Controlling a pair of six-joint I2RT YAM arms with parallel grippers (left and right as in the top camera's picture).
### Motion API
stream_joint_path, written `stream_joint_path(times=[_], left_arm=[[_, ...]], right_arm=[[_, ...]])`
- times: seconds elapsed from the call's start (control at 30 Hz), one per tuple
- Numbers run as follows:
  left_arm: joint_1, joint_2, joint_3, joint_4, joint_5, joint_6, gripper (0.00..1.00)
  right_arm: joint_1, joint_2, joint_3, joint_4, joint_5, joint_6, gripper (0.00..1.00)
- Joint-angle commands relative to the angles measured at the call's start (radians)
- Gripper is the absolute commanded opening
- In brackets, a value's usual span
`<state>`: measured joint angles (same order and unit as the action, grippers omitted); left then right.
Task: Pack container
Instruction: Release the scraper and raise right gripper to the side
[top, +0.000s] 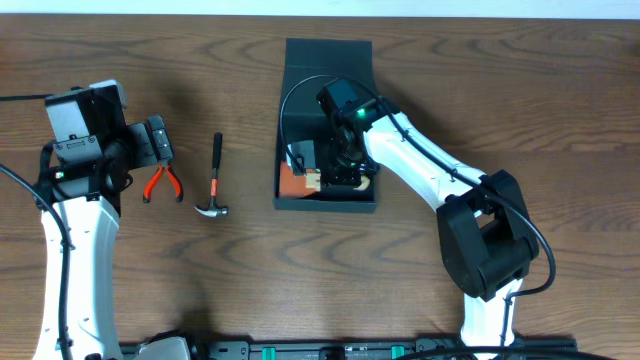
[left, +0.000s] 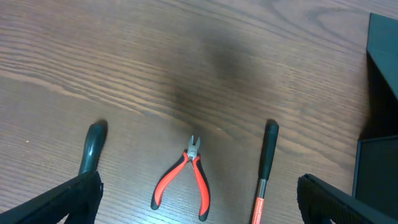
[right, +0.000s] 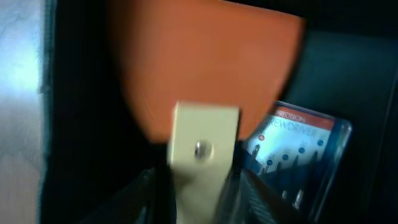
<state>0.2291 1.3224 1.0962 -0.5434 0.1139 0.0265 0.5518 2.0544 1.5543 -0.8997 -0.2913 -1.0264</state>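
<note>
Beige handle (right: 204, 143) between jaws, inside container (top: 328, 60).

Orange piece (right: 205, 56): we see a broad, blurred shape with rounded lower corners, top centre.
Cream block (right: 205, 146): oblong, with a metal fastener in its middle, overlapping the orange piece's lower edge.
Screwdriver pack (right: 301, 155): lower right; we read part of "PRECISION SCREWDRIVER".
Right gripper (right: 200, 183): dark fingers flank the cream block; we cannot tell whether they touch it.
Container (right: 81, 124): dark walls all around.
</note>
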Motion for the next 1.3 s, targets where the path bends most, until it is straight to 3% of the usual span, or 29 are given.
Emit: stream_joint_path(times=[0.0, 0.13, 0.27, 0.37, 0.53, 0.6, 0.67, 0.77, 0.87, 1.1, 1.27], left_arm=[[0.003, 0.01, 0.016, -0.003, 0.006, 0.006, 0.98], [0.003, 0.01, 0.016, -0.003, 0.006, 0.006, 0.98], [0.003, 0.01, 0.016, -0.003, 0.006, 0.006, 0.98], [0.003, 0.01, 0.016, -0.003, 0.006, 0.006, 0.98], [0.003, 0.01, 0.016, -0.003, 0.006, 0.006, 0.98], [0.003, 0.01, 0.016, -0.003, 0.006, 0.006, 0.98], [0.003, 0.01, 0.016, 0.016, 0.007, 0.006, 0.98], [0.002, 0.01, 0.016, 0.058, 0.018, -0.005, 0.98], [0.002, 0.01, 0.016, 0.025, 0.108, -0.067, 0.98], [-0.004, 0.041, 0.005, -0.13, 0.29, -0.141, 0.98], [-0.051, 0.089, 0.007, -0.198, 0.215, -0.141, 0.98]], right_arm=[[-0.008, 0.006, -0.005, 0.002, 0.065, 0.045, 0.54], [-0.008, 0.004, -0.002, -0.001, 0.151, 0.079, 0.5], [-0.008, -0.022, 0.047, -0.018, 0.16, 0.219, 0.42], [-0.012, -0.063, 0.12, -0.053, 0.161, 0.35, 0.45], [-0.056, -0.154, 0.285, -0.106, 0.203, 0.448, 0.47], [-0.097, -0.192, 0.342, -0.097, 0.227, 0.528, 0.55], [-0.166, -0.225, 0.4, -0.08, 0.24, 0.695, 0.75], [-0.3, -0.249, 0.463, -0.084, 0.23, 0.929, 0.84], [-0.471, -0.257, 0.476, -0.095, 0.182, 1.107, 0.85], [-0.732, -0.208, 0.438, -0.225, 0.092, 1.186, 0.84], [-0.754, -0.157, 0.402, -0.282, 0.093, 1.152, 0.91]])
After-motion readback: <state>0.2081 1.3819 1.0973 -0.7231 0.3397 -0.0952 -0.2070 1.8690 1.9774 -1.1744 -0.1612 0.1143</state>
